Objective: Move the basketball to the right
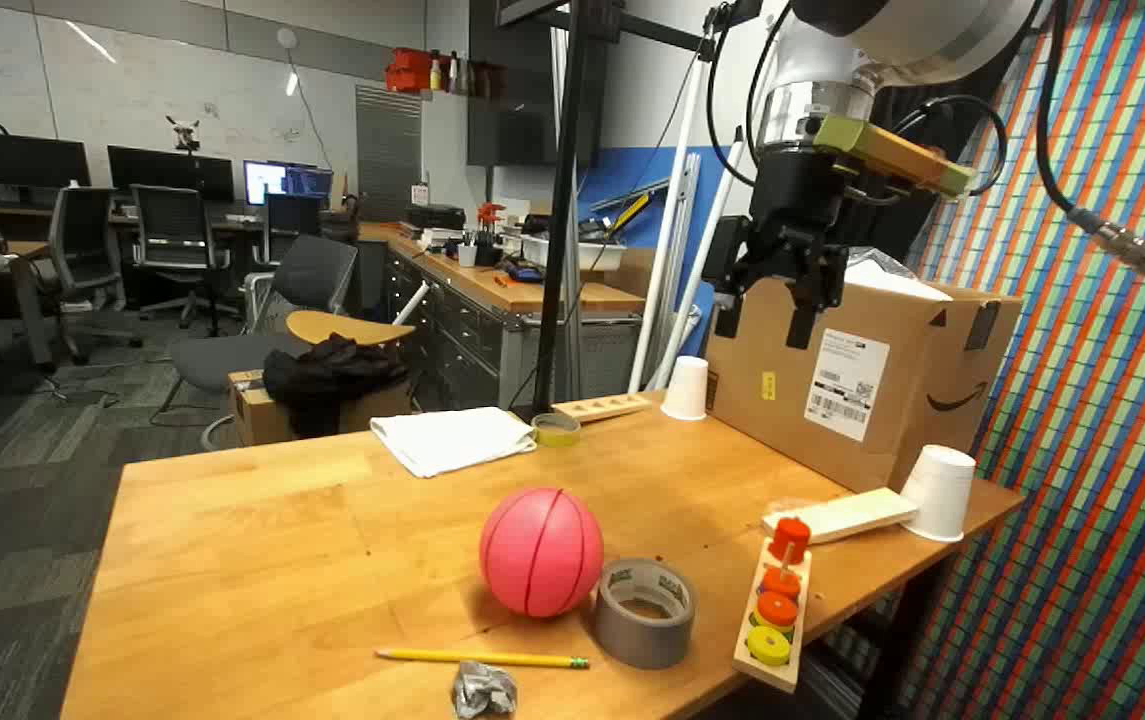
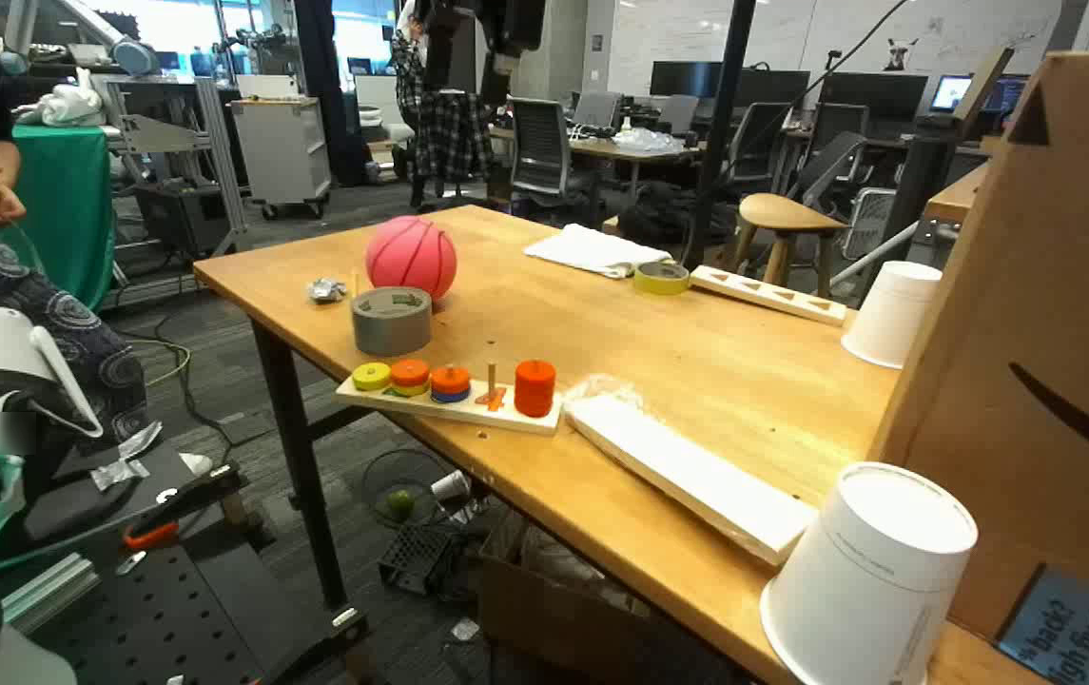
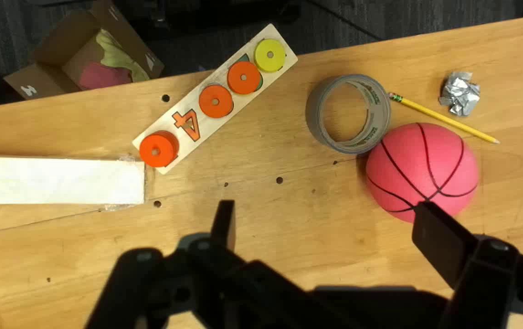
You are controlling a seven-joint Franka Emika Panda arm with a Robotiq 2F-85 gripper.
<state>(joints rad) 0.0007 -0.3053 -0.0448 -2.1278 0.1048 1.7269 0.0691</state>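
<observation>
The rounded white arm (image 1: 947, 45) has a silver collar (image 1: 810, 108), black cables (image 1: 1044, 120) and a black hand (image 1: 764, 322) (yellow-green bar (image 1: 890, 155) alongside).

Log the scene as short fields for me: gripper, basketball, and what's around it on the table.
gripper: open, empty, above the table
basketball: pinkish-red, on the table, not gripped
grey tape roll: beside the basketball, contact unclear
pencil: eraser end toward the grey tape roll
crumpled silver scrap: beside the pencil
stacking toy: one end overhanging the table edge
cardboard box: on the table, upturned white cups beside it
</observation>
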